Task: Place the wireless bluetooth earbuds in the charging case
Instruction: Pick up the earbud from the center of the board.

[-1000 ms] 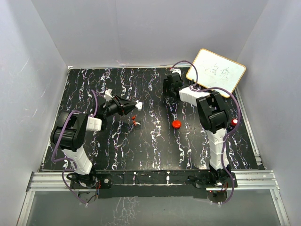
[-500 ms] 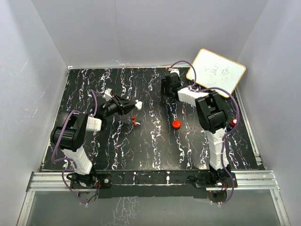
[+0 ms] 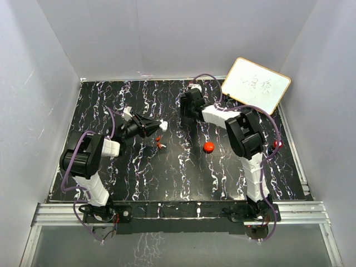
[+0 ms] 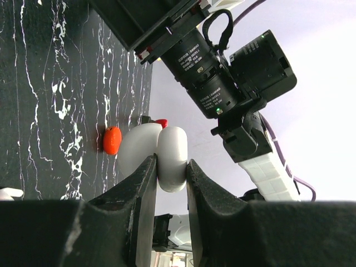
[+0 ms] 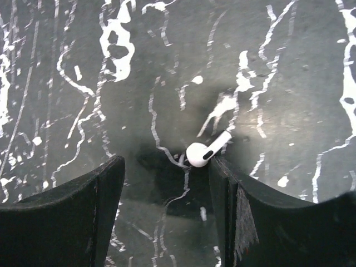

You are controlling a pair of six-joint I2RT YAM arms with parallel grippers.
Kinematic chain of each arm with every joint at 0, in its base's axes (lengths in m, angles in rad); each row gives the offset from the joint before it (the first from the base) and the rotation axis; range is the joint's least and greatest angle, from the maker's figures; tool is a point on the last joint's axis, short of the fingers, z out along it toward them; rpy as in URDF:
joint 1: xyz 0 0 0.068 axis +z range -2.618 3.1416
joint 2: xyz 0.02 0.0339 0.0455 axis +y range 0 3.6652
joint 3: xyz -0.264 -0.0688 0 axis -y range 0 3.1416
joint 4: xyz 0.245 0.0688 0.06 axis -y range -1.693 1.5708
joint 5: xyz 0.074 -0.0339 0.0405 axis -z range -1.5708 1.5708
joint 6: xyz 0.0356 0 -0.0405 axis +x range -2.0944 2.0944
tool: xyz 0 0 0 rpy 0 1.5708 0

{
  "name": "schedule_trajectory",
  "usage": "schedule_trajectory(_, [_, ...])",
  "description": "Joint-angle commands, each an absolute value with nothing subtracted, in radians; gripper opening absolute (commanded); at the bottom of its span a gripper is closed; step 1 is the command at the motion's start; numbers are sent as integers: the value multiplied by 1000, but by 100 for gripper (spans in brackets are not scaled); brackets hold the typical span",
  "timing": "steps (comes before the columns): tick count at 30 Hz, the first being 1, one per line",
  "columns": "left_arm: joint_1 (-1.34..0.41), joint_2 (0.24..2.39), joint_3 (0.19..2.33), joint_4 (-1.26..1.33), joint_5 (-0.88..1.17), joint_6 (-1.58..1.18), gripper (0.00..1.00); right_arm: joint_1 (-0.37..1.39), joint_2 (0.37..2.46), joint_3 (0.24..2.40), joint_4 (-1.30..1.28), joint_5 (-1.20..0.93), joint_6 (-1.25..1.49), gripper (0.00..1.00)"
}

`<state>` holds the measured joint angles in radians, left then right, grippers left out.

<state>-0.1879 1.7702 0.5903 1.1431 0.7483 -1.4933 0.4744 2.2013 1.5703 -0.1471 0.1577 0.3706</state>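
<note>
My left gripper is shut on the white charging case and holds it above the table, left of centre. Two tiny red pieces lie on the black marbled table just below it. In the right wrist view a white earbud lies on the table. It touches the tip of the right-hand finger of my right gripper, which stands open over it at the back middle. The top view does not show that earbud.
A red coin-sized disc lies near the table's middle and another red disc by the right arm. A white board with a wooden frame leans at the back right corner. Grey walls enclose the table.
My right gripper has swung left along the back of the table, staying open. The left gripper keeps still with the case.
</note>
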Motion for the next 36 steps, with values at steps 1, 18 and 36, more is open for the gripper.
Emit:
schedule_trajectory(1, [-179, 1727, 580, 1197, 769, -1501, 0, 520, 2194, 1628, -149, 142, 396, 60])
schedule_trajectory(18, [-152, 1722, 575, 1199, 787, -1505, 0, 499, 2004, 1561, -128, 191, 215, 61])
schedule_trajectory(36, [-151, 1704, 585, 1183, 792, -1498, 0, 489, 2148, 1690, -283, 217, 77, 40])
